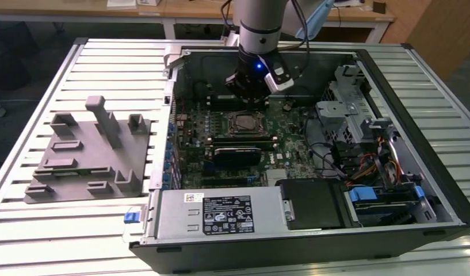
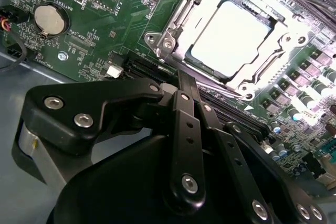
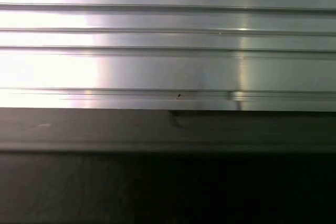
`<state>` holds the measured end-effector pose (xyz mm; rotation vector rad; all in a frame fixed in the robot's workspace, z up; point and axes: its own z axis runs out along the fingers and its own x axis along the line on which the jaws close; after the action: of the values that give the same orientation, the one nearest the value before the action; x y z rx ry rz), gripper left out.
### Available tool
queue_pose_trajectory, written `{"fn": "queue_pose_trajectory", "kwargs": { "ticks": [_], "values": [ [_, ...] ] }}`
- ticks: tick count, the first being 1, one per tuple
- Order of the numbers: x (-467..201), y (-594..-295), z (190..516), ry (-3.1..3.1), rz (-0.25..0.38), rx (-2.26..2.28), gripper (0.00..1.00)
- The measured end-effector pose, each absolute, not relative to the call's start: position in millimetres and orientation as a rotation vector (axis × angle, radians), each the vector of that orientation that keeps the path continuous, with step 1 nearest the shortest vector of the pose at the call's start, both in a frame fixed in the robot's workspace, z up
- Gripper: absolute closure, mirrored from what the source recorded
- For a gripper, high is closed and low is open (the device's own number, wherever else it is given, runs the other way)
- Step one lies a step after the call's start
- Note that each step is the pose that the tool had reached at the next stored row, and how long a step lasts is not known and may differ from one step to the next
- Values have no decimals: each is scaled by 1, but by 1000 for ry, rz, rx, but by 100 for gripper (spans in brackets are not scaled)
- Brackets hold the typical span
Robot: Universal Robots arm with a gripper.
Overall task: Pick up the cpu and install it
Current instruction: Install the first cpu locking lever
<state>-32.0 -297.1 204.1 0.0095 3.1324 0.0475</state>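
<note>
The cpu [image 2: 231, 38] lies flat in the motherboard socket, its pale silvery top bright and a metal frame around its edges. In the exterior view the cpu [image 1: 243, 122] sits mid-board inside the open computer case. My gripper [image 1: 246, 102] hangs just above the board, a little behind the socket. In the second wrist view the gripper [image 2: 185, 77] has its black fingers drawn together, shut on nothing, with the tips a short way off the socket frame's corner.
A grey fixture [image 1: 89, 155] stands on the ribbed metal table [image 3: 168, 51] at the exterior view's left. Inside the case are black memory sticks [image 1: 236, 154], a power supply [image 1: 219, 214], a drive cage [image 1: 346, 109] and cables [image 1: 365, 167]. A coin battery [image 2: 51, 19] sits on the board.
</note>
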Motion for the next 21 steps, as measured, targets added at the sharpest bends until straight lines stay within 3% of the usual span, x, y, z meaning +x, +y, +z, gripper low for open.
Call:
{"fn": "queue_pose_trajectory", "kwargs": {
  "ticks": [21],
  "values": [
    [-31, -297, 200, 3133, 30, 10, 89]
  ]
}}
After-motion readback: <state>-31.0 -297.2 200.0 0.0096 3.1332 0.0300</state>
